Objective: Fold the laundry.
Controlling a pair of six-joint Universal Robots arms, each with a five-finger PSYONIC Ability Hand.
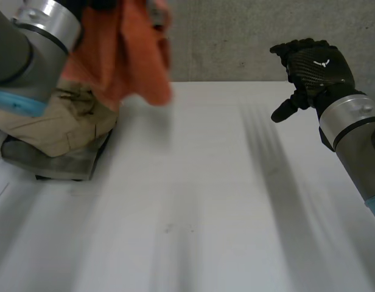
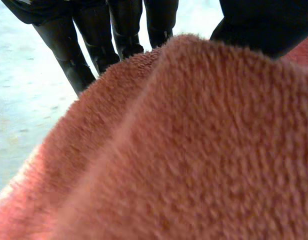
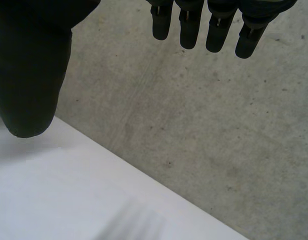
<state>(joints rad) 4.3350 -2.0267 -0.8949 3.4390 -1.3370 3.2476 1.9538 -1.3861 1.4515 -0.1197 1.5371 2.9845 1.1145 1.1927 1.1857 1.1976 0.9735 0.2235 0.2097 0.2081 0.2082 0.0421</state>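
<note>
hanging high in the head view, the orange towel (image 1: 136, 55) is just above the clothes pile (image 1: 59, 128). left wrist: the left hand (image 2: 119, 30) grasps it. right wrist: the right hand (image 3: 29, 75) is loose, empty. pickup step, i'd say; next, spread it on the table (image 1: 206, 213).

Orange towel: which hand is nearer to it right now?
Left. The left hand holds the orange towel up above the table; the right hand hovers open at the table's far right side, well apart from it.
</note>
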